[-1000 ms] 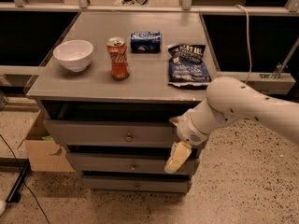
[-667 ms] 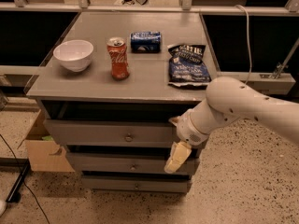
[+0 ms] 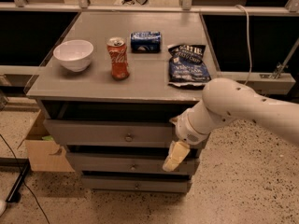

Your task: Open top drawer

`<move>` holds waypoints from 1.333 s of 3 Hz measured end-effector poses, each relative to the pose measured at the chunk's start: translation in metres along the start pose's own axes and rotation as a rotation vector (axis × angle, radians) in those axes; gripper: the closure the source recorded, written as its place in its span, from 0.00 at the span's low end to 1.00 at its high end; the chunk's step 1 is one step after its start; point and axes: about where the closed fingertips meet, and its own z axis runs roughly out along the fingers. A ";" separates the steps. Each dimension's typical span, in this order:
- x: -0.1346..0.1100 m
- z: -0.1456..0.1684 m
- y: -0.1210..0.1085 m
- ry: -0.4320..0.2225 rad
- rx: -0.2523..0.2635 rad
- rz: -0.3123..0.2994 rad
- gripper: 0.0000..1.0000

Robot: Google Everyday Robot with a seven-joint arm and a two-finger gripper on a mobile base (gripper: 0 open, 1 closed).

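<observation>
Grey front, top drawer: the uppermost and widest of three fronts, just under the front edge of the table, with a dark gap between the two.
Change: only a slight one that I can see. Against the pictures from a second ago, the drawer front sits where it did and the arm has shifted slightly to the left.
Meaning for the task: in my judgement the pull has not started and the drawer is still to be opened. Whether it already stands a little proud of the frame I cannot tell.
Facing: the front looks out towards the camera, away from the cabinet body, so a pull would run that way.
Long axis: level, left to right, parallel to the table edge.
Knob: small round metal, at the middle of the front, untouched.
Gripper: at the right end of the top drawer, hanging down over the right part of the middle drawer, well right of the knob. It is fully open, and it grips no part of the drawer that I can see.
On the table, left to right: white bowl, cola can, blue can on its side, crisp bag.
</observation>
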 end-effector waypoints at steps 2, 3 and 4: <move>-0.012 0.001 -0.024 -0.019 0.047 0.024 0.00; -0.005 0.027 -0.016 0.001 -0.015 0.024 0.00; -0.005 0.027 -0.016 0.001 -0.015 0.024 0.03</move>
